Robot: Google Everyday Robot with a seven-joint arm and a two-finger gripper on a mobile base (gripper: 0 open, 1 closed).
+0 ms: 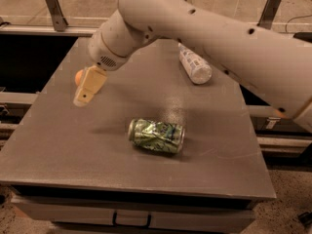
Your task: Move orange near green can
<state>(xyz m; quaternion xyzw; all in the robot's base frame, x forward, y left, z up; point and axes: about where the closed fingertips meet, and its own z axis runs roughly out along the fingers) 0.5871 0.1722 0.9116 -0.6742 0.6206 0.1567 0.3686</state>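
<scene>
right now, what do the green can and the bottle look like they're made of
Green can: thin metal, shiny; its crumpled, dented wall glints. Bottle: probably clear plastic, with a see-through, softly glossy body. The gripper, beige and matte, maybe plastic, hovers just in front of the orange.

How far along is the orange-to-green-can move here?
Done: nothing yet; the orange sits at the table's left side, apart from the green can lying mid-table. In hand: the gripper is right at the orange, partly hiding it. Left: grasp, carry, set down beside the can.
</scene>
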